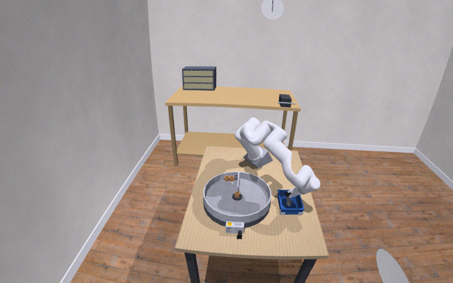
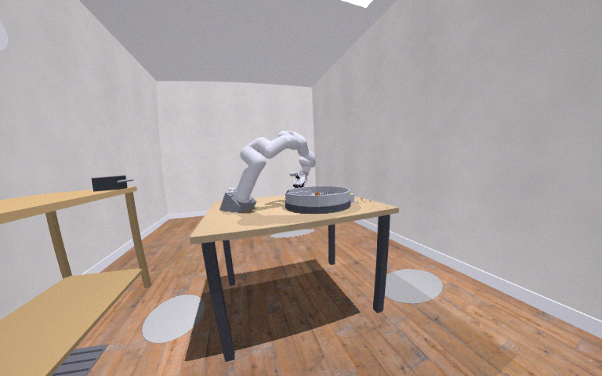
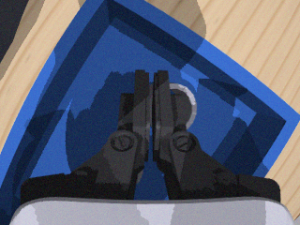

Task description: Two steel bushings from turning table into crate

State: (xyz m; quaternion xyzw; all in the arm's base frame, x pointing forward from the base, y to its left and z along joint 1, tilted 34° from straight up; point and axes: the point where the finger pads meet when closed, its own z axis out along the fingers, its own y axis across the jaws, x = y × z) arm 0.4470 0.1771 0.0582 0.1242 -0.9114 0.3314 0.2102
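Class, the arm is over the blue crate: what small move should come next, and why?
Probably open the fingers. The gripper is shut low inside the crate, and the steel bushing seems pinched by its wall against one finger, so releasing here should leave it in the crate.

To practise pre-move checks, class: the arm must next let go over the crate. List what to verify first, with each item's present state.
1. Gripper over the crate floor: ok.
2. Jaws shut on the steel bushing by its wall: ok.
3. Steel bushing inside the crate walls: ok.
4. Brass bushings on the turning table: ok.
5. Another steel bushing already lying in the crate: cannot tell.
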